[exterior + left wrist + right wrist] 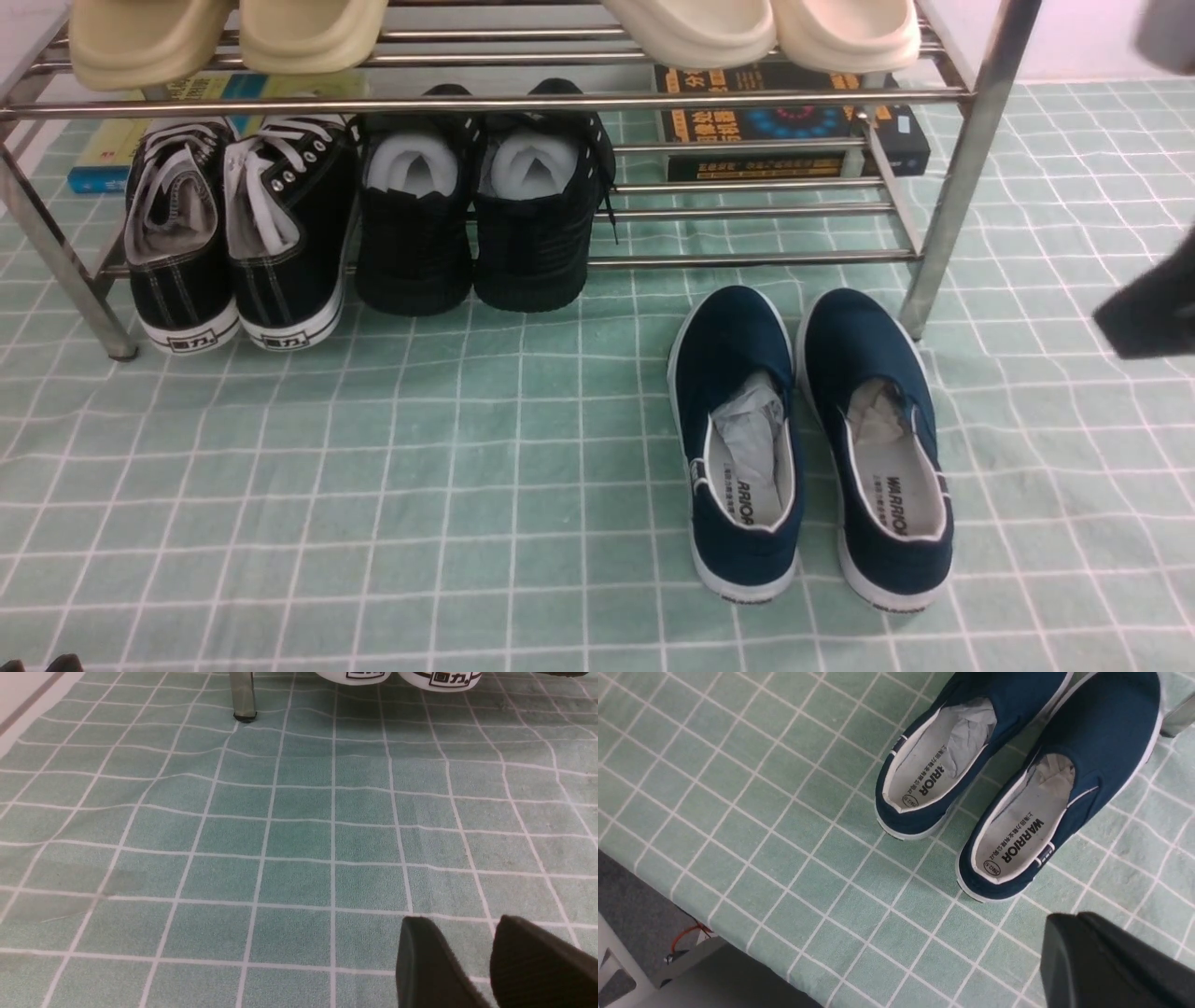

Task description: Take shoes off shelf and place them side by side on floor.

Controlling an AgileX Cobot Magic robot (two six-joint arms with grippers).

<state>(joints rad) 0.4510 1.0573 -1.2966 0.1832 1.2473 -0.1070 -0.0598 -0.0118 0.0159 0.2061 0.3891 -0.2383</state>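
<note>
Shoes [738, 364] stand side by side on the floor [373, 467], near the shelf [971, 149] right leg. Right hand [1069, 938] clenched, empty, right of the shoes. Left hand [462, 927] released, empty

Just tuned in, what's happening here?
Both navy shoes sit side by side on the floor, just in front of the shelf, heels toward the robot. Neither gripper holds anything: the right gripper is shut, off to the shoes' right; the left gripper is open over bare floor. The placing looks done.
</note>
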